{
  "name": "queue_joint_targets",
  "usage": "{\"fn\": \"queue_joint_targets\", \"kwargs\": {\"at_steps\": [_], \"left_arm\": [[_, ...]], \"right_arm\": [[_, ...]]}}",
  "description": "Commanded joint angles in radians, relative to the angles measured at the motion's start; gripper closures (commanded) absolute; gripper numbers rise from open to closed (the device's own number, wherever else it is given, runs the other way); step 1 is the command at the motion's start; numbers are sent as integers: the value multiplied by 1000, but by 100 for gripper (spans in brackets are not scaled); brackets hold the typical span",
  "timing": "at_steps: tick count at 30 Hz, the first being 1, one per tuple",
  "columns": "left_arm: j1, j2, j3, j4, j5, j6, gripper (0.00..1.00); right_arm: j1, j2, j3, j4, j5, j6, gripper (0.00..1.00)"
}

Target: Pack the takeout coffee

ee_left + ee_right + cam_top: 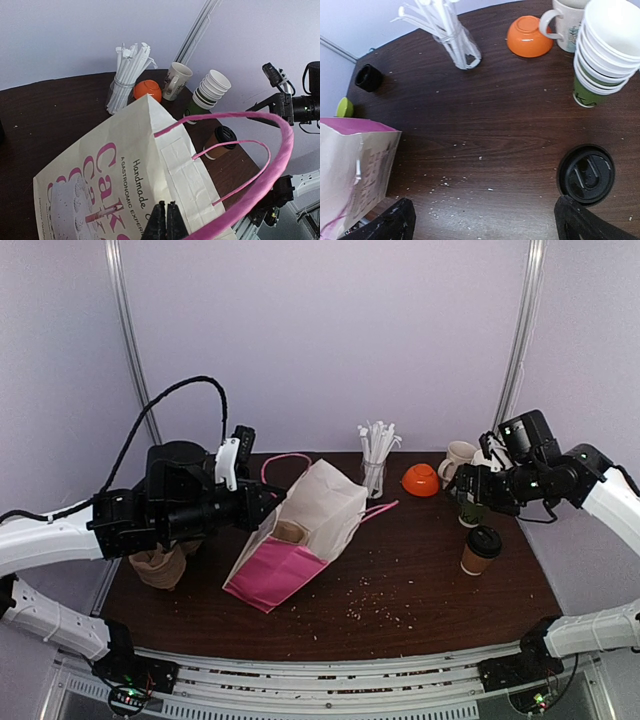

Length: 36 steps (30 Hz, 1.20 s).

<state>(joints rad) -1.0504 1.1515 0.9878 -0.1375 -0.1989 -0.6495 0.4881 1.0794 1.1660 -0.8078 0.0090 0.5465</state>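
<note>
Presently my left pincer clamps the rim of the paper bag to hold its mouth open, while my right pincer, jaws apart, hovers above the takeout coffee for pickup.

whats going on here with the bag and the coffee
The left gripper is pinched shut on the rim of the paper bag, holding it tilted with its mouth open. The right gripper hangs open above the table near the takeout coffee, which stands on the table, lid on, not yet gripped or bagged.
</note>
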Motion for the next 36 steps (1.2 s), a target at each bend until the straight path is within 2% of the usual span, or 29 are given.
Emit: {"fn": "queue_joint_targets", "kwargs": {"at_steps": [1, 8, 18, 21, 28, 36], "left_arm": [[6, -3, 62, -1, 67, -14, 100], [6, 31, 187, -109, 95, -19, 100], [6, 114, 159, -126, 151, -28, 99], [6, 136, 177, -148, 157, -24, 89], [6, 169, 257, -231, 132, 21, 57], [6, 217, 383, -395, 99, 99, 39]], "right_arm": [[-3, -16, 41, 82, -177, 2, 0], [-3, 22, 160, 75, -242, -36, 0], [2, 54, 145, 125, -366, -103, 0], [9, 67, 141, 117, -377, -118, 0], [11, 74, 141, 101, -362, -143, 0], [11, 83, 152, 38, -310, -183, 0]]}}
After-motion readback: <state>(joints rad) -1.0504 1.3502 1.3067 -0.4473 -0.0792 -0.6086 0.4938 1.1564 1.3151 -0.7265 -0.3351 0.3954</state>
